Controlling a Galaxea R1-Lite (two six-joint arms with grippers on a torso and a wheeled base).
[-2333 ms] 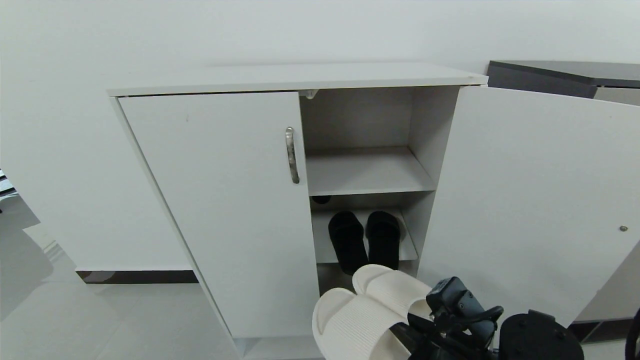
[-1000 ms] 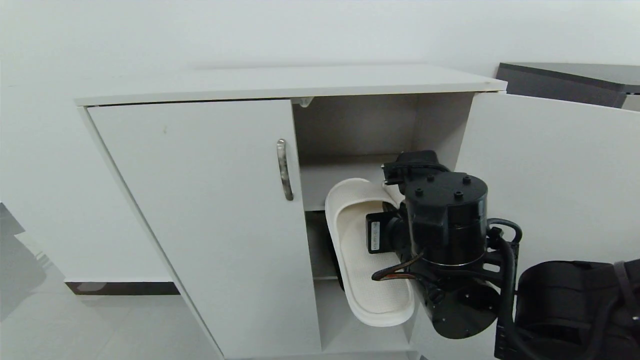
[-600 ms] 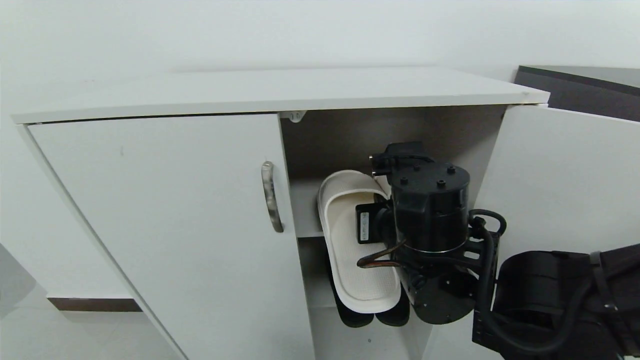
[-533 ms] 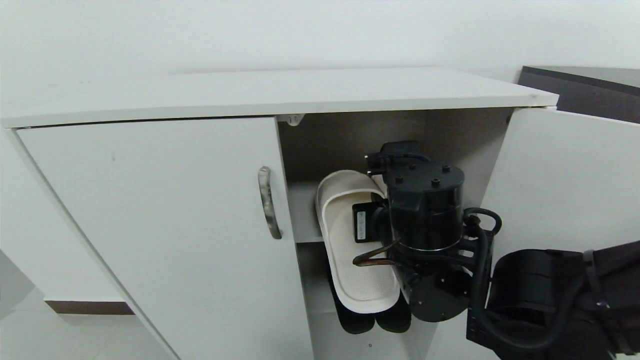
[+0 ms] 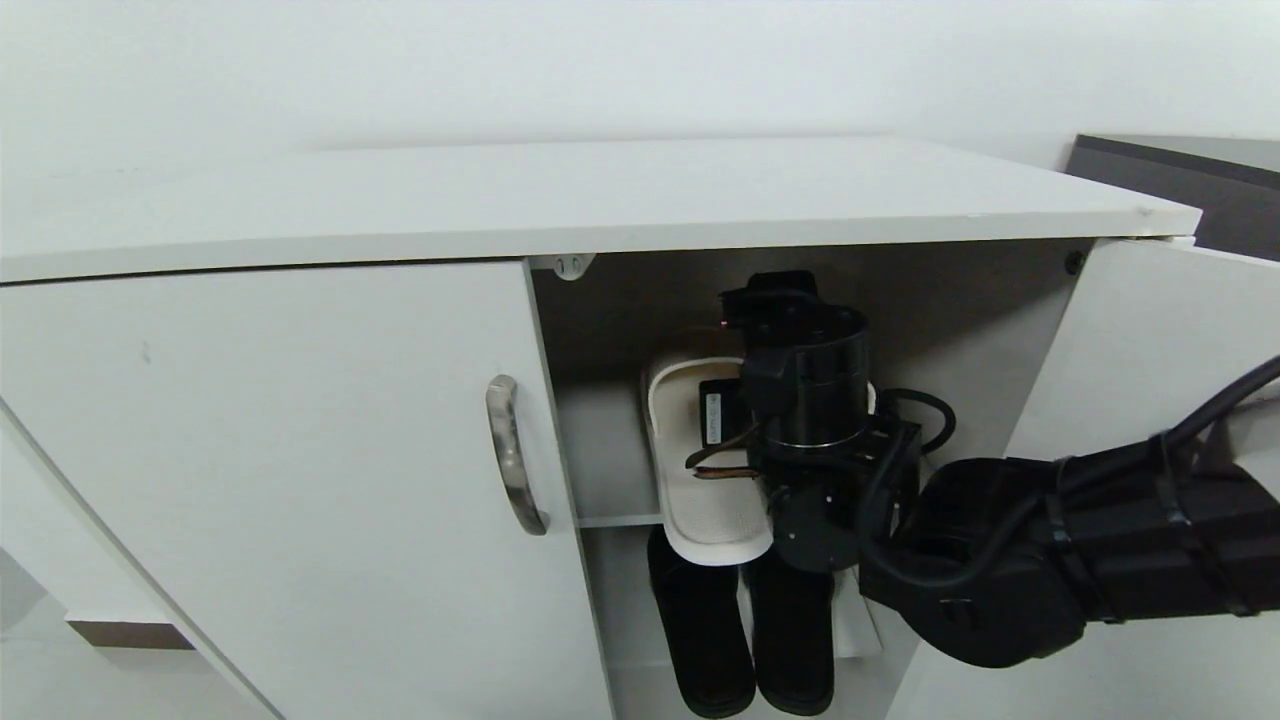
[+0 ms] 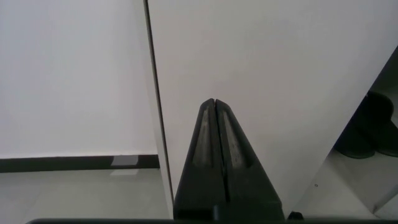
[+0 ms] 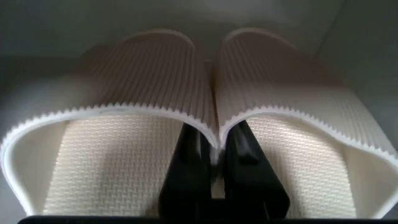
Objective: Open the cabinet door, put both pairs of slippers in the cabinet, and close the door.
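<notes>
I've got the right hand (image 7: 214, 152) clamped on the white slippers (image 5: 705, 500), fingers pinching the two inner strap edges together. The pair is inside the cabinet (image 5: 600, 200) at upper shelf (image 5: 600, 470) level, heels poking past its front edge; I can't tell if they rest on it. Black slippers (image 5: 700, 630) side by side on the shelf below. Right door (image 5: 1150, 330) open, left door (image 5: 280, 450) closed. Left hand (image 6: 214, 109) pinched together, empty, facing the left door.
</notes>
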